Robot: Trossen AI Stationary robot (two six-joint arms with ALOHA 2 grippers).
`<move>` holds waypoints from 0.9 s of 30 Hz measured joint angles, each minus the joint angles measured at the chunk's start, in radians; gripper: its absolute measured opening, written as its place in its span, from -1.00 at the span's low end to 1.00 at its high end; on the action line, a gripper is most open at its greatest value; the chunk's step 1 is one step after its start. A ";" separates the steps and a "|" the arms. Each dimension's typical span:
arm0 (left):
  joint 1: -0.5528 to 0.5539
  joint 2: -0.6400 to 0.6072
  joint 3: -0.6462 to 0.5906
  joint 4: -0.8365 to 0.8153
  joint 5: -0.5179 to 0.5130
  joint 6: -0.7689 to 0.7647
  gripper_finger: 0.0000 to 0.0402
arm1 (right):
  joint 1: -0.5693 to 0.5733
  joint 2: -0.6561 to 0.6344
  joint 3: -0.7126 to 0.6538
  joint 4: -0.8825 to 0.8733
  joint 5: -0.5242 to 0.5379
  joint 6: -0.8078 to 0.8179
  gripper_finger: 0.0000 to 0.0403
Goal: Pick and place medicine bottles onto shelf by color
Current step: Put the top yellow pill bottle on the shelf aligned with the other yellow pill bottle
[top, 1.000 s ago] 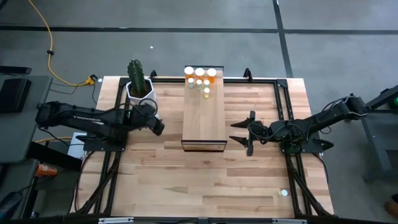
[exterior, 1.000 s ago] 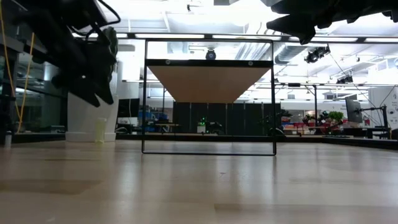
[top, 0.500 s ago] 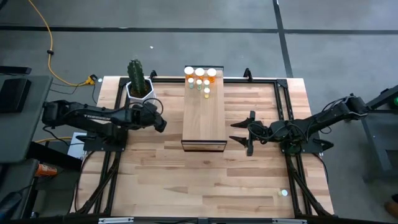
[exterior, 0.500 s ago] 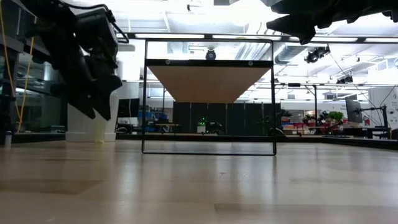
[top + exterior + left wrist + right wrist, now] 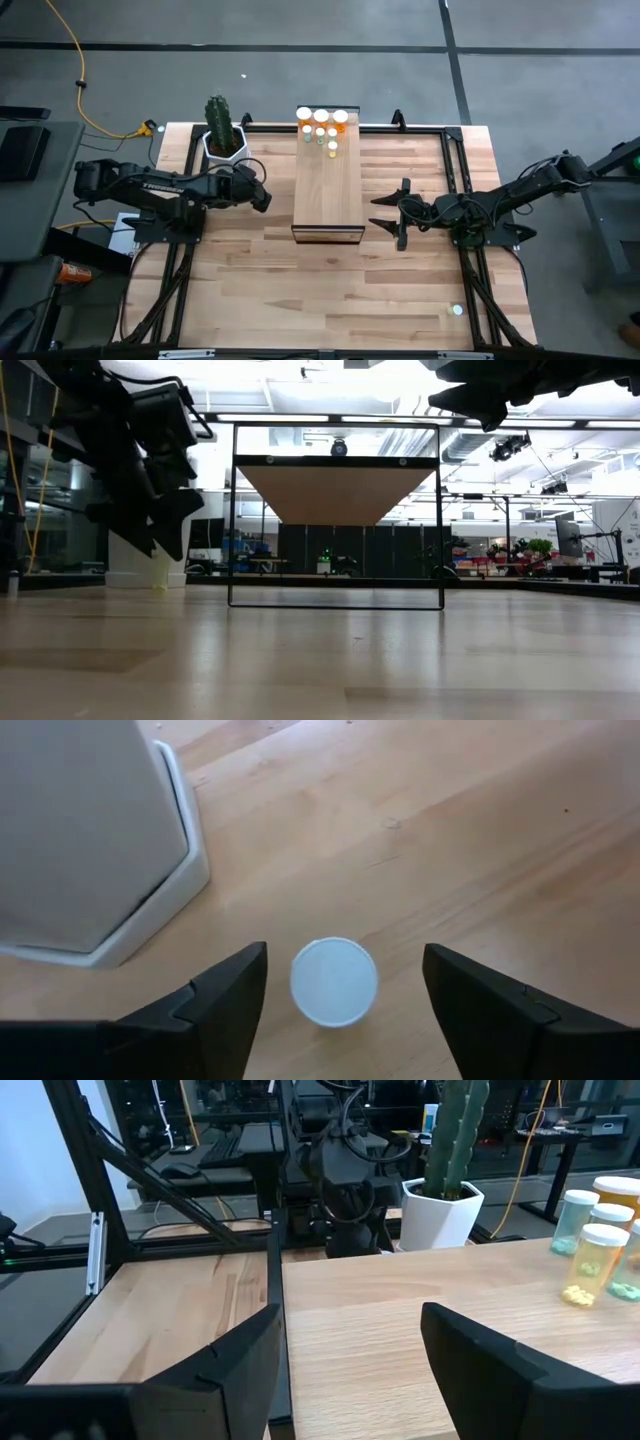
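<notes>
High view: shelf (image 5: 327,185) stands mid-surface (image 5: 300,290). Bottles (image 5: 322,128) cluster at the shelf's far end, orange ones in the back row, pale ones in front, so they look grouped by color. Left tool (image 5: 262,199) sits just beside the shelf's left edge, near the cactus pot (image 5: 224,147). Right tool (image 5: 388,213) waits just off the shelf's right edge, fingers spread, empty. Prob. parked there to keep clear of the left arm's work.

Low view: left tool (image 5: 165,530) hangs nose-down close over the surface, left of the shelf (image 5: 337,490). A pale bottle (image 5: 162,570) stands on the surface beyond it. Shelf top is not visible from here, only the underside and dark frame, so the cluster is hidden. Right arm shows only as a dark mass at the top.

Left wrist view: the key detail, missing from the high view. One white-capped bottle (image 5: 334,982) stands upright on the surface, beside the pot base (image 5: 120,910), centred btwn the spread fingers (image 5: 225,995), not touching either. Tool released, lined up for a top-down pinch, I'd judge. Body color can't be read from straight above the cap.

Right wrist view: looks across the shelf top (image 5: 400,1340) toward the cactus pot (image 5: 440,1210) and the left arm. Bottles (image 5: 590,1250) seen side-on here: orange and pale bodies with pills inside. Right tool's fingers (image 5: 500,1370) apart, nothing held.
</notes>
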 joint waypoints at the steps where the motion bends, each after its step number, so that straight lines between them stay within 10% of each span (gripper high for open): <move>1: 0.000 0.000 0.000 0.000 0.001 0.000 0.24 | 0.000 0.000 0.000 0.000 0.000 0.000 0.15; 17: 0.000 0.000 0.000 -0.002 0.016 -0.002 -0.42 | 0.000 0.000 0.000 0.000 0.000 0.004 0.15; 27: 0.000 -0.014 0.090 -0.080 0.038 0.057 -0.42 | 0.000 0.000 0.000 0.000 0.000 0.004 0.15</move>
